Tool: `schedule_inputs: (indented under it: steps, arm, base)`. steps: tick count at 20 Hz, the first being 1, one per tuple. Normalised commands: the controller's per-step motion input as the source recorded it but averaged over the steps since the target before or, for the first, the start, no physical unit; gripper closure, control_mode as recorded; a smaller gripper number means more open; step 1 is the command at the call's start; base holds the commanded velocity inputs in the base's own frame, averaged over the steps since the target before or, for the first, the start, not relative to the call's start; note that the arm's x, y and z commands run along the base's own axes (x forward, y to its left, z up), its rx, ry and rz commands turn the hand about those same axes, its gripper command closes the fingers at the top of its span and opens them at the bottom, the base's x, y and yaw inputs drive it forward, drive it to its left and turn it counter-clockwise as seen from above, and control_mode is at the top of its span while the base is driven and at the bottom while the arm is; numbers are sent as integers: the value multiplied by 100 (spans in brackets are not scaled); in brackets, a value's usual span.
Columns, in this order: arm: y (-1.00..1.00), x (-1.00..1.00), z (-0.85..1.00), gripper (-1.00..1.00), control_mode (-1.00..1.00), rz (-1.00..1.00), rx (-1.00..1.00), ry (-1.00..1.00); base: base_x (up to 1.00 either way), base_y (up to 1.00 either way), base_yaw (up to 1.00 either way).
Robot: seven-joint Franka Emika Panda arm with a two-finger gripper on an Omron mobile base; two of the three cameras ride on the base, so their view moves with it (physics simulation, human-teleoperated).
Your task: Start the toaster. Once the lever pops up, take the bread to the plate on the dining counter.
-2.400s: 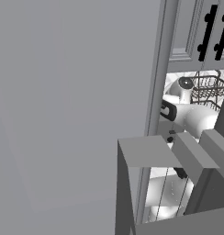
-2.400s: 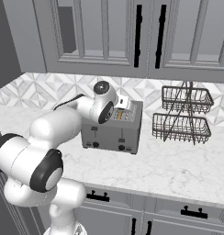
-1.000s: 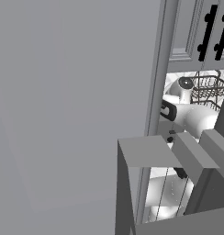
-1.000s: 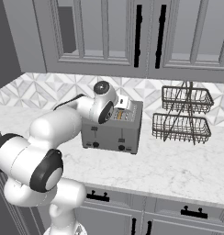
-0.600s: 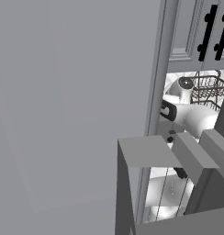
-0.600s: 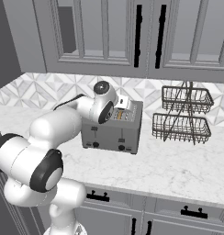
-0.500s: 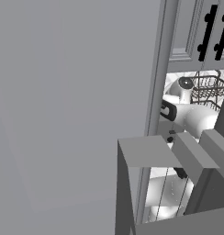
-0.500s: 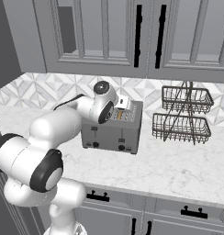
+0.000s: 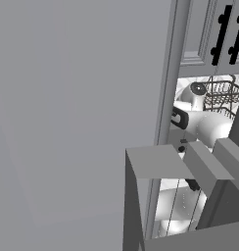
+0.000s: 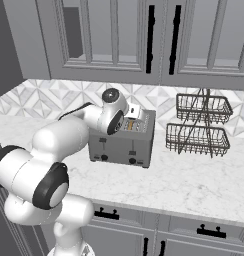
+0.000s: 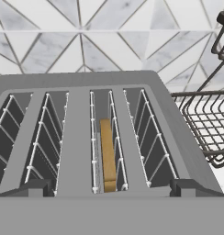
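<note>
Bread sits edge-up, deep in toaster slot, third from left in hand view. Toaster on countertop beside wire basket rack. Jaws wide open, empty, poised over slots. Slice likely light, stiff, crumbly; best pinched across flat faces at top edge once raised.

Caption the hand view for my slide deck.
Tan-brown bread slice standing upright in one slot of the grey four-slot toaster, black wire basket beside it.
</note>
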Motion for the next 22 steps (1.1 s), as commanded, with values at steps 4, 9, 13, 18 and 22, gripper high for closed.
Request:
schedule_inputs:
  steps: [4, 9, 13, 18, 22]
  arm:
    - [0, 0, 0, -100, -100, 0, 0, 0]
    - [0, 0, 0, -100, -100, 0, 0, 0]
    - [0, 0, 0, -100, -100, 0, 0, 0]
    - [0, 0, 0, -100, -100, 0, 0, 0]
    - [0, 0, 0, -100, -100, 0, 0, 0]
  base:
    - [0, 0, 0]
    - [0, 0, 0]
    - [0, 0, 0]
    - [0, 0, 0]
    - [0, 0, 0]
